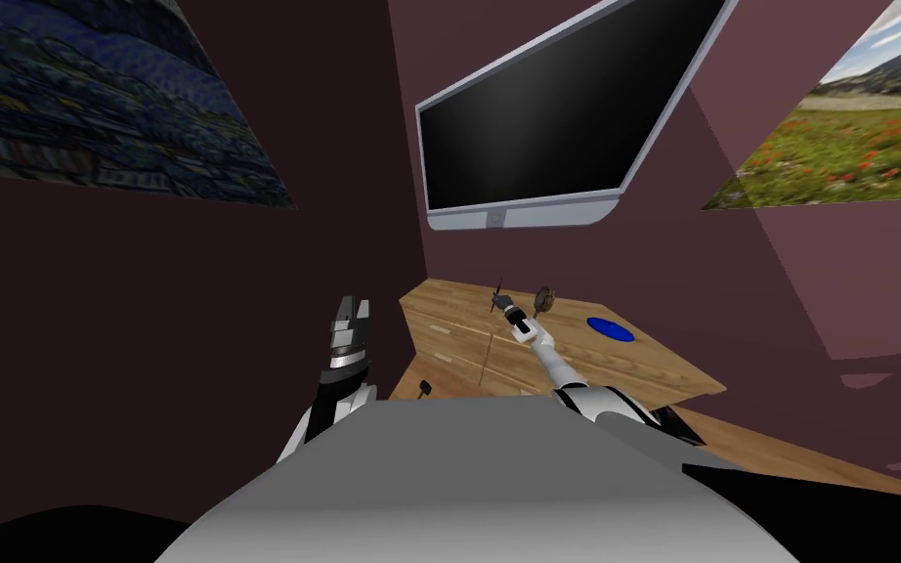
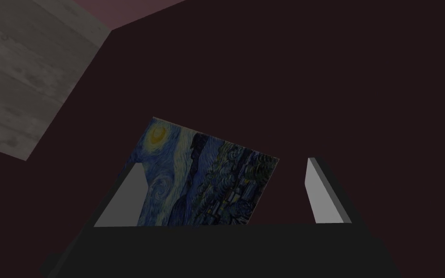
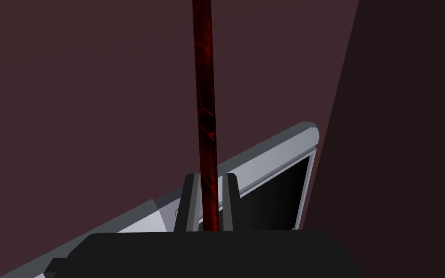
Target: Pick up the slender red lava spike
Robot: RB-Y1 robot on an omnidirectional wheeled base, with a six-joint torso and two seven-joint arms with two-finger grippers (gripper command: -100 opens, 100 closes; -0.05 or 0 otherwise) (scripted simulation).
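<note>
Fingers (image 2: 319,193) of the left gripper (image 2: 222,162) stand wide apart, open. In the head view that arm is raised off the left end of the wooden top (image 1: 634,376), apart from it. A small dark object (image 1: 425,388), too small to identify, sits low by the top's near left corner.

Further right, the right arm reaches out over the wood, and the right gripper (image 3: 210,177) has its fingers drawn close together, on either side of the red spike (image 3: 204,96) but not clamped on it. The spike is thin and dark red with brighter veins, and it extends straight on far past the fingertips. Behind it is a corner of the grey-framed monitor (image 3: 270,178), which hangs on the wall above the wooden top.

Just right of that gripper a small round brownish object (image 1: 543,297) stands on the wood; whether it touches the gripper cannot be told. Further right again, a flat blue disc (image 1: 611,329) lies on the wood, well apart from the gripper.
</note>
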